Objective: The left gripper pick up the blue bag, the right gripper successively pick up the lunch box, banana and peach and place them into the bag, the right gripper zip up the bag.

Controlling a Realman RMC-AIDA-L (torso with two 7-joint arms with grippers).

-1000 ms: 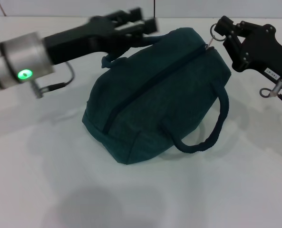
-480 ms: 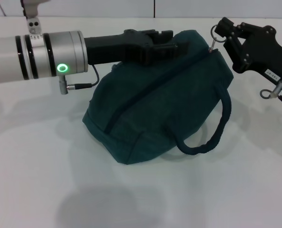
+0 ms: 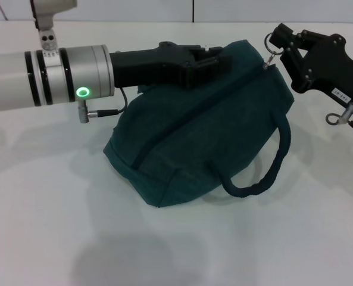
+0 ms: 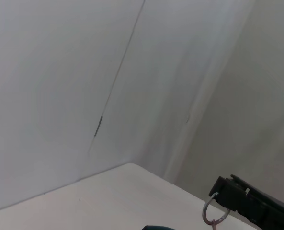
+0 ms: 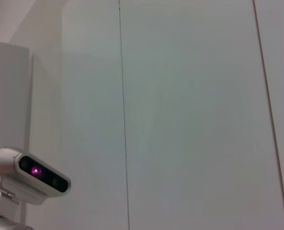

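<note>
The blue bag (image 3: 212,131) lies on the white table (image 3: 39,208) with its long zipper closed along the top. One padded handle (image 3: 265,173) hangs over the near side. My left gripper (image 3: 215,62) lies across the bag's far top edge. Its jaws are still closing there on the far handle, which is hidden under the claw. My right gripper (image 3: 277,46) is shut on the metal ring pull (image 3: 271,42) at the bag's right end. It also shows in the left wrist view (image 4: 228,199) with the ring (image 4: 211,213). The lunch box, banana and peach are out of view.
The left arm's silver cylinder (image 3: 57,74) with its green light spans the left of the table, above the surface. White wall panels stand behind the table. The right wrist view shows only wall and a silver camera housing (image 5: 31,175).
The left arm has swung right and rolled, so the claw moved from above the bag's far left to across its top. The right gripper and ring pull have barely moved.
</note>
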